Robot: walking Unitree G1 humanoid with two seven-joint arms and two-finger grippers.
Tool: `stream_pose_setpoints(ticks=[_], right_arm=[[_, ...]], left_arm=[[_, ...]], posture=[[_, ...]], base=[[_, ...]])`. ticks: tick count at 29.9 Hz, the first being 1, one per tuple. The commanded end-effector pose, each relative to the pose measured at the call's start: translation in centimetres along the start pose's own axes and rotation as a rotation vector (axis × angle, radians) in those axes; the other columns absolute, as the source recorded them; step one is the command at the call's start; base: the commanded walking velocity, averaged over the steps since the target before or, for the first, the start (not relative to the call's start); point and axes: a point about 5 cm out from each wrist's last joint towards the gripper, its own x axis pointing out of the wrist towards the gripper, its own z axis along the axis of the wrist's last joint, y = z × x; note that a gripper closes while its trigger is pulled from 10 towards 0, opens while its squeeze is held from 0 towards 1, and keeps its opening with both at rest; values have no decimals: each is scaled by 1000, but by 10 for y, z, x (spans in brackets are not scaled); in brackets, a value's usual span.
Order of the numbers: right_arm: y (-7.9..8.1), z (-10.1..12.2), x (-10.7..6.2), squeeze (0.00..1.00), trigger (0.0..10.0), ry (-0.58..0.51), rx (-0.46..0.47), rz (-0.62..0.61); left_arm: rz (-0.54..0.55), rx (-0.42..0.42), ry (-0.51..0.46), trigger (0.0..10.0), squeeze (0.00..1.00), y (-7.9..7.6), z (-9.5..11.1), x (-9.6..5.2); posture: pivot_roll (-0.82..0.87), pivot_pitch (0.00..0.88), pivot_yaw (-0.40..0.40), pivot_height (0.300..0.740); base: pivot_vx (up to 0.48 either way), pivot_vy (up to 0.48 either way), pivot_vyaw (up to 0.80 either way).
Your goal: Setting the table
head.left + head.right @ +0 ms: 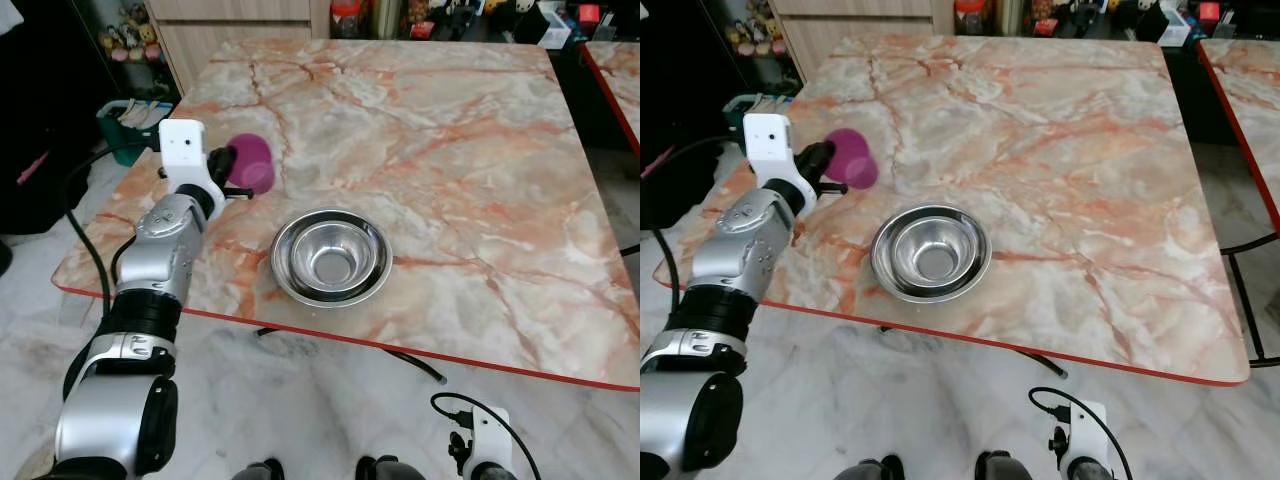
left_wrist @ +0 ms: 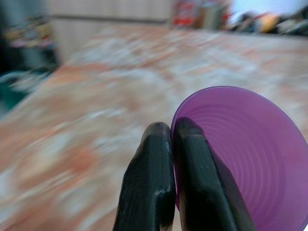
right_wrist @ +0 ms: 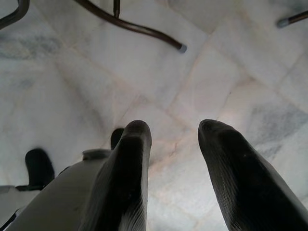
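Nearest, low by the floor (image 3: 72,72): right end effector (image 3: 175,144), idle, fingers spread wide, nothing between them. Left of the steel bowl (image 1: 331,257): left end effector (image 2: 172,144), pinched narrow on the rim of a purple cup (image 1: 250,162), held tipped on its side just above the tabletop (image 1: 450,150). Bowl already set near the front edge, upright and empty. Cup likewise empty, not yet put down; probably early in the setting, with cutlery and other pieces apparently still to come.

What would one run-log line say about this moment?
left gripper: shut on purple plastic cup rim, above marble table | steel bowl: on table | right gripper: open, idle
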Motion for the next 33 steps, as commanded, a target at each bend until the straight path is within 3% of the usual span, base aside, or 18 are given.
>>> stream_pose_setpoints(ticks=[1,5,9,19,33], right_arm=[[3,-8,-1,0,10000,28,-1,6],[3,-8,-1,0,10000,28,-1,7],[3,-8,-1,0,10000,26,2,6],[4,-8,-1,0,10000,23,12,1],[5,-9,-2,0,10000,26,19,0]], left_arm=[[65,13,29,10000,0,12,0,0],[79,16,46,10000,0,15,-1,1],[11,33,144,10000,0,7,-10,6],[-70,-29,166,10000,0,-4,-3,13],[-227,82,213,10000,0,-21,5,16]], posture=[[-28,191,50,740],[-28,191,50,740],[-29,189,56,740],[-29,191,62,740],[-25,191,75,740]], base=[[0,0,0],[0,0,0],[0,0,0],[0,0,0],[0,0,0]])
